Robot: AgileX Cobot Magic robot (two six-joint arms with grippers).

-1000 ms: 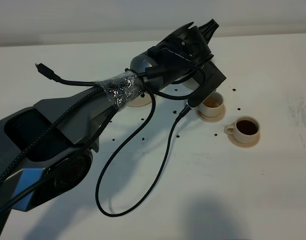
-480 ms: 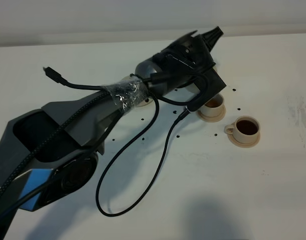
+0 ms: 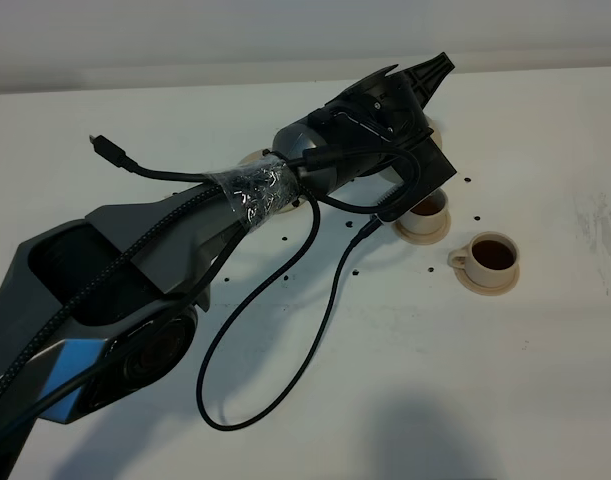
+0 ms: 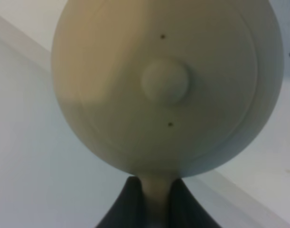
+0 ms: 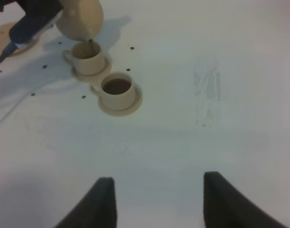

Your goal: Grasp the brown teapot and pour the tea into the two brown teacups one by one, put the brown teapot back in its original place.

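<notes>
Left claw (image 4: 155,192) clenched, right claw (image 5: 159,194) spread

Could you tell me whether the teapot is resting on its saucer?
No, the left gripper holds the brown teapot tilted above a teacup.

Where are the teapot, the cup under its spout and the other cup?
brown teapot (image 4: 165,80): left wrist view, lid knob.
cup under the spout (image 5: 90,65): right wrist view, outer wall.
other cup (image 5: 120,100): right wrist view, outer wall.

Layout on table (image 3: 435,380)
Teapot (image 5: 80,19) hangs above left cup (image 3: 422,208); right cup (image 3: 492,258) just beside, nearer; wide saucer (image 5: 4,37) well left.
</notes>
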